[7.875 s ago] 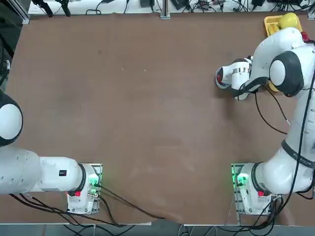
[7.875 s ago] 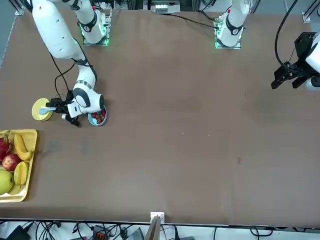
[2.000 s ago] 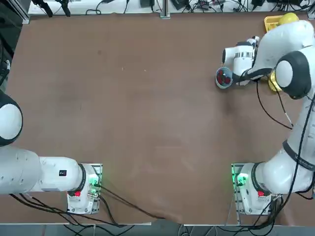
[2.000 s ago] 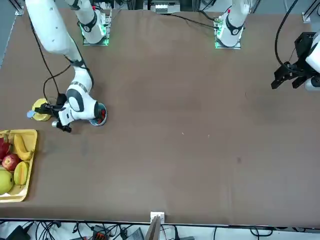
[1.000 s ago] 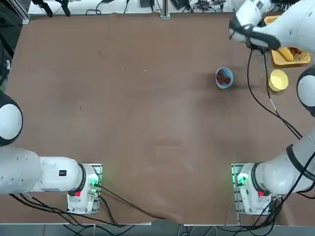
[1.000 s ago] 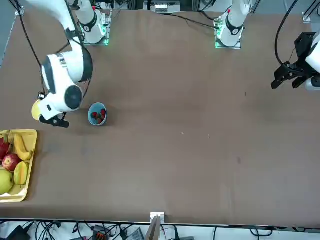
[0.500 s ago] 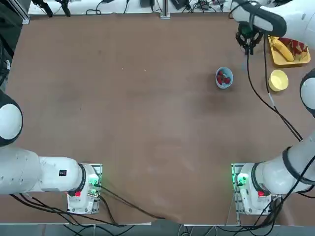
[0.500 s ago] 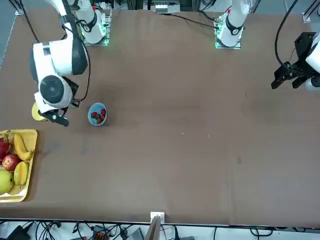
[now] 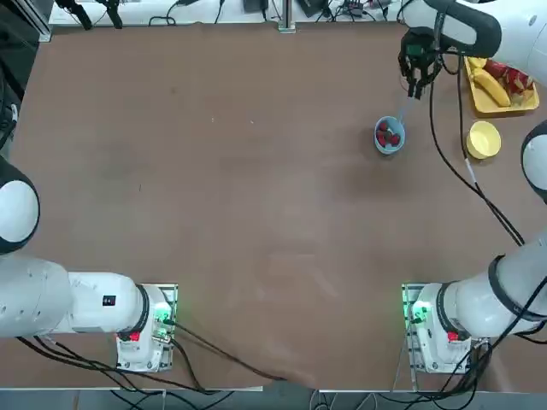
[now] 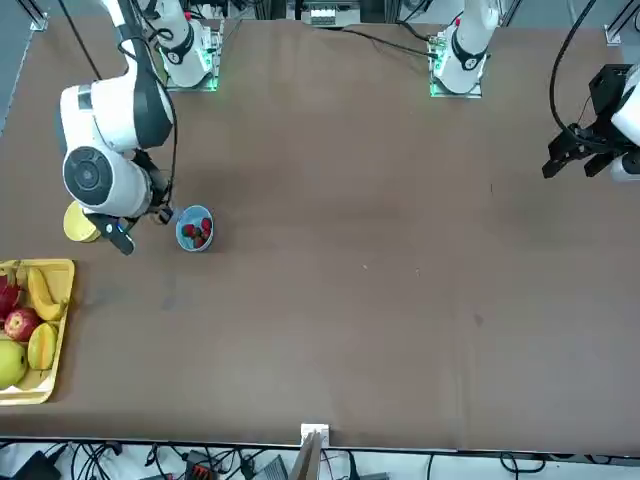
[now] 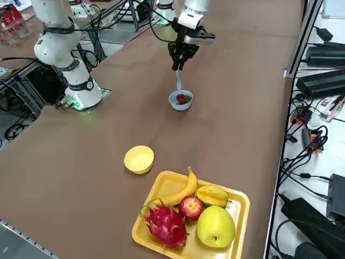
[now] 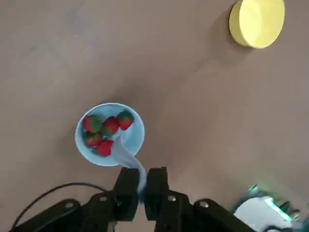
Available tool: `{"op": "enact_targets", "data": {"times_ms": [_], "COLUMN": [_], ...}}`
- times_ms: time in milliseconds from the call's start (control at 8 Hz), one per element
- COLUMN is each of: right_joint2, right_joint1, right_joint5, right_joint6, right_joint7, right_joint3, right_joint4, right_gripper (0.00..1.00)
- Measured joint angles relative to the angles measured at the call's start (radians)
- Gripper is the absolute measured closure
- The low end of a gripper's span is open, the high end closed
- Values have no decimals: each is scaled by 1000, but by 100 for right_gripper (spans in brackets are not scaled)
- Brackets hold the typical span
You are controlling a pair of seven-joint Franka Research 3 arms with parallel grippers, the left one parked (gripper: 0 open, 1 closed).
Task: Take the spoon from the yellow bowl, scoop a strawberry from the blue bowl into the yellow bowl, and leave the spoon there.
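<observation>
I hold the light-blue spoon (image 12: 127, 155) by its handle, bowl end downward, so that its tip reaches over the blue bowl (image 12: 82, 143) while my hand stays above the rim. The spoon's tip appears at the strawberries (image 12: 109, 126); contact with them cannot be confirmed. The yellow bowl (image 11: 138, 159) stands upright, apart from the blue one, its open top ready, I judge, to receive the scooped fruit. The fruit tray (image 11: 245, 226) lies beyond it, outside the work.

State of my right gripper (image 12: 143, 193): fingers narrow, closed on the handle from both sides, touching neither bowl. Next, I judge, lower the tip beneath one strawberry; steep entry could push it aside.
</observation>
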Motion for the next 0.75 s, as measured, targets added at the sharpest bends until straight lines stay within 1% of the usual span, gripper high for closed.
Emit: {"op": "enact_targets", "data": {"times_ms": [375, 750], "right_joint2": [-5, -42], "right_joint1": [0, -19], "right_joint5": [43, 120], "right_joint6": [99, 189], "right_joint7": [142, 205], "right_joint3": [0, -4], "right_joint4": [-67, -150], "right_gripper": [89, 89]}}
